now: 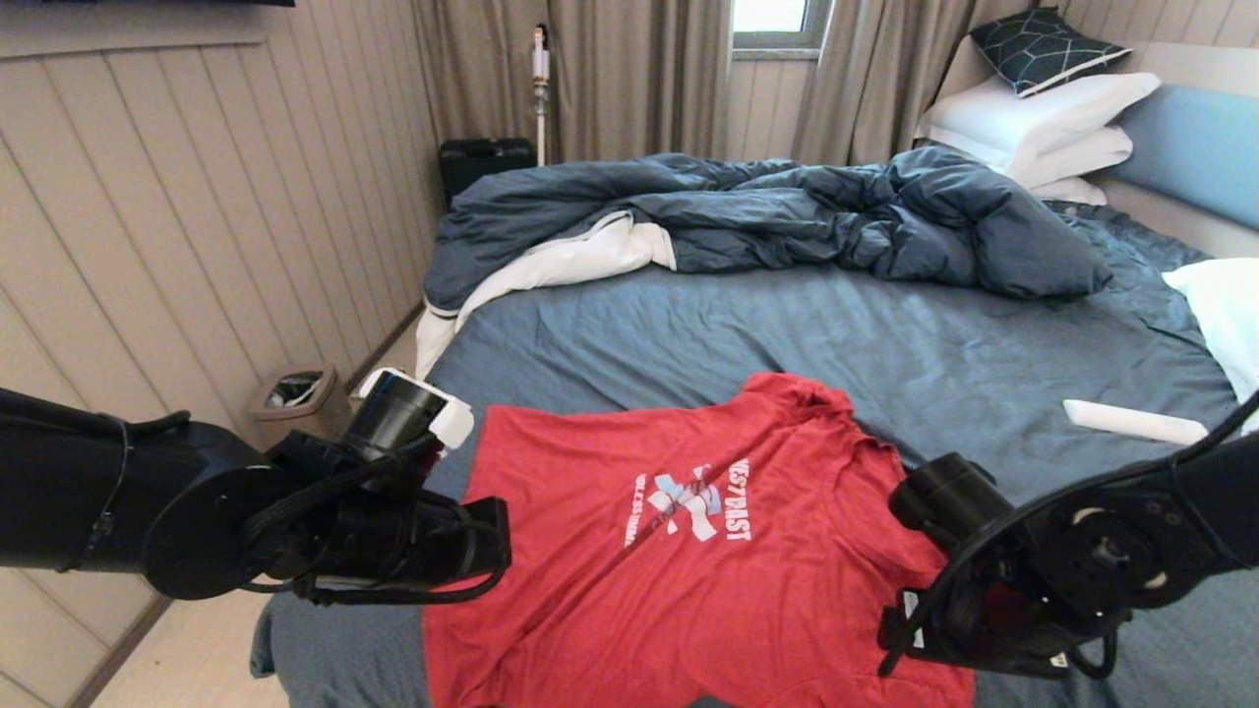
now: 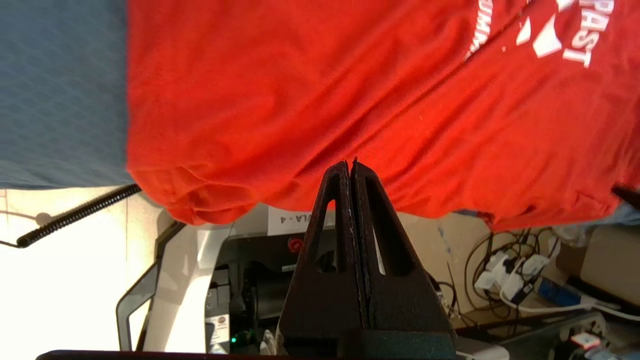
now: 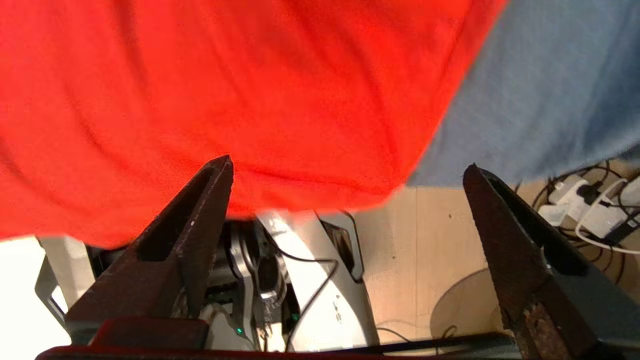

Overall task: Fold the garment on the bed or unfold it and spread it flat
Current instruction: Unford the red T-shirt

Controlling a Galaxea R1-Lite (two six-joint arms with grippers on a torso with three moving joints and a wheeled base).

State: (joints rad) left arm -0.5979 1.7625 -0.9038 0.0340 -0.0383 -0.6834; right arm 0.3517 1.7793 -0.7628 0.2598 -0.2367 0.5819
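Red T-shirt [image 1: 679,551] lies print-up on the near part of the bed [image 1: 885,344], one side draped over the bed's near edge toward the robot, collar end pointing to the robot's right. Chest print [image 1: 693,501] reads sideways in head view, w/ a diagonal crease running across it; fabric mostly flat, some bunching at the collar and at the far sleeve. Left end effector [image 2: 350,165] sits at the shirt's hem edge on the robot's left side; fingers [image 2: 370,225] pressed together, tips right at the red cloth in the left wrist view, but can't tell whether any fabric is pinched btwn them. Right end effector [image 3: 347,170] is at the shirt's near sleeve corner on the robot's right side, fingers [image 3: 200,215] spread wide apart w/ nothing btwn them, the hanging edge just beyond the tips. Beyond the shirt: white pillows [image 1: 1043,123] stacked against the light-blue headboard [image 1: 1195,147], a dark patterned cushion [image 1: 1043,49] on top of them. A white bar-shaped object [image 1: 1131,421] lies on the sheet to the robot's right of the shirt, well apart. A small bin [image 1: 295,393] stands on the floor beside the bed, to the robot's left.
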